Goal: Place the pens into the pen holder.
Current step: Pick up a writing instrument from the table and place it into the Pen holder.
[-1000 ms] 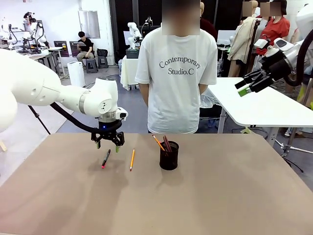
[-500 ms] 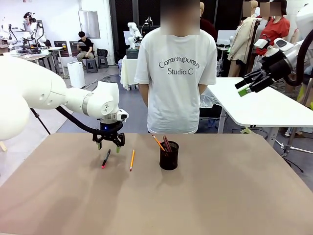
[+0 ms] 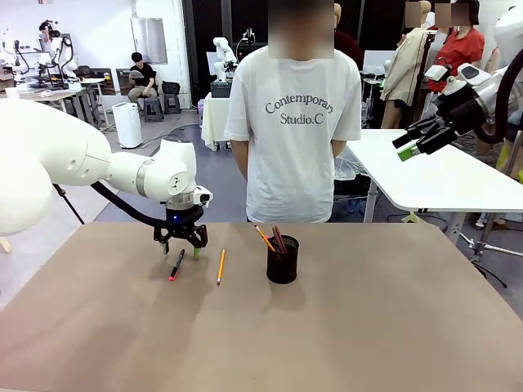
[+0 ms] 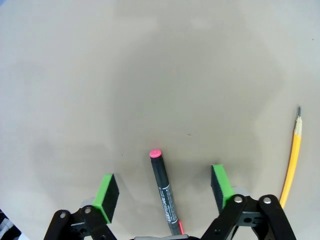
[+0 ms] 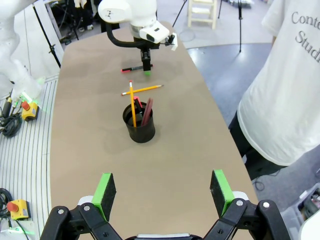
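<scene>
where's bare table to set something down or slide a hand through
The near half of the table is bare, and so is everything right of the pen holder. Crowded: the far left, where the left gripper straddles the black pen, the pencil lying beside it.

I see front cam facing person (image 3: 294, 122) across table (image 3: 368, 327), L wrist cam close over black pen (image 4: 165, 192), R wrist far back, all sharing it.
</scene>
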Tool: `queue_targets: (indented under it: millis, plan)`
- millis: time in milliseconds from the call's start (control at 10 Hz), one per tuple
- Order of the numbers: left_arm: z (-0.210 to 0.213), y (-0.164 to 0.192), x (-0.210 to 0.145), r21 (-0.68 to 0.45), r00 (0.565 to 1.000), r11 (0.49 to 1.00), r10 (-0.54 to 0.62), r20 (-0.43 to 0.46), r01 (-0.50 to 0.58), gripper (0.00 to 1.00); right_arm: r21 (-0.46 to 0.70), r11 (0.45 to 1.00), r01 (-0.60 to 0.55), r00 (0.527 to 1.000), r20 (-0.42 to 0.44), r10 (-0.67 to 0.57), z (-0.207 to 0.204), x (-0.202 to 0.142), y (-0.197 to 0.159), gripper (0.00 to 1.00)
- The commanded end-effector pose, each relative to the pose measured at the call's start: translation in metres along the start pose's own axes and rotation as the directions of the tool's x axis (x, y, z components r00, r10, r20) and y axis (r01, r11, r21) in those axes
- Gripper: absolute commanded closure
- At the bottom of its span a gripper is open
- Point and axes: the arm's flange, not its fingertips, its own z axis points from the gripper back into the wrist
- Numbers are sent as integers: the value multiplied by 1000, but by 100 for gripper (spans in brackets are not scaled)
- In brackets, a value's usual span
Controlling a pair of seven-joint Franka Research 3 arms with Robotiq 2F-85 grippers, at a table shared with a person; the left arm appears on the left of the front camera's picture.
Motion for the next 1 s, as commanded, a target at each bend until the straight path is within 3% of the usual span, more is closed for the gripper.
queue_targets:
  millis: [0,300,400,900]
  plan:
    - [2,5,3,-31,1000,999,6,14,-5,38,-9,1000,13,1000,2,-13,0,3,1,0]
    - [1,8,2,-39,1000,999,16,6,-16,96,-9,1000,13,1000,2,-13,0,3,1,0]
    - [1,8,1,-41,1000,999,20,-1,-21,100,-9,1000,13,1000,2,-13,0,3,1,0]
    - [8,12,-16,9,996,998,68,-65,-67,100,-9,1000,13,1000,2,-13,0,3,1,0]
